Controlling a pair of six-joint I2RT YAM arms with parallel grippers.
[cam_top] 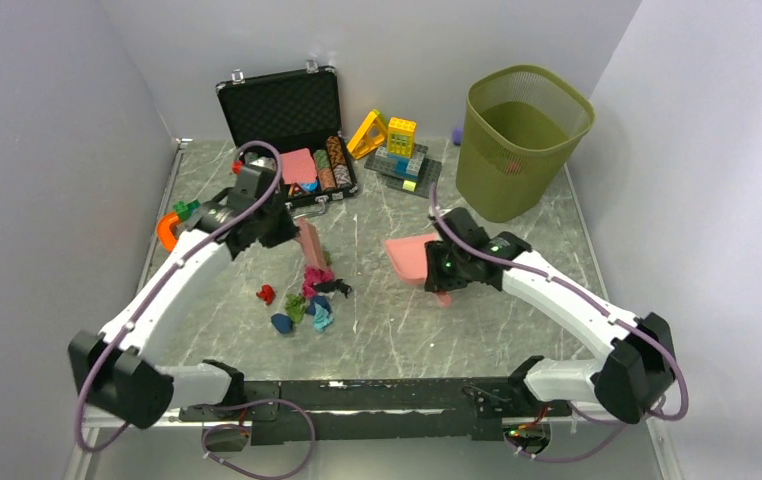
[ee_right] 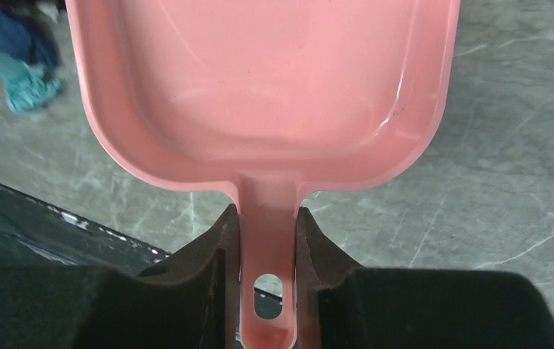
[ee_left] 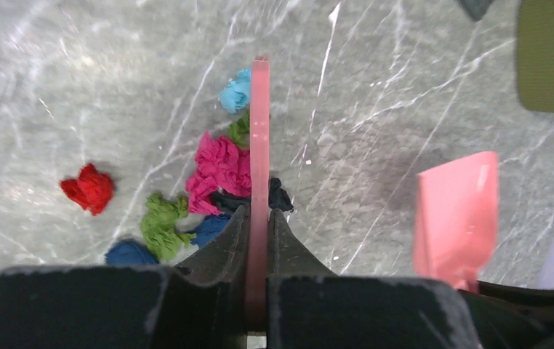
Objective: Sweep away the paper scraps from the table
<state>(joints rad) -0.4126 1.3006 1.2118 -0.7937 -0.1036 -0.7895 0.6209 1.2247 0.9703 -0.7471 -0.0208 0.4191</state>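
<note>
Several paper scraps point(cam_top: 307, 295) in pink, green, blue, teal, red and black lie bunched on the marble table point(cam_top: 387, 330), left of centre. My left gripper point(cam_top: 292, 235) is shut on a thin pink scraper point(ee_left: 259, 160), seen edge-on, whose blade is just behind the pink scrap point(ee_left: 219, 171). A red scrap point(ee_left: 89, 187) lies apart to the left. My right gripper point(cam_top: 449, 283) is shut on the handle of a pink dustpan point(ee_right: 259, 94), held empty to the right of the pile; the dustpan also shows in the left wrist view point(ee_left: 454, 214).
An olive waste bin point(cam_top: 519, 140) stands at the back right. An open black case point(cam_top: 287, 130) with poker chips and a stack of plastic blocks point(cam_top: 397, 150) sit at the back. An orange curved piece point(cam_top: 167, 230) lies at the left edge.
</note>
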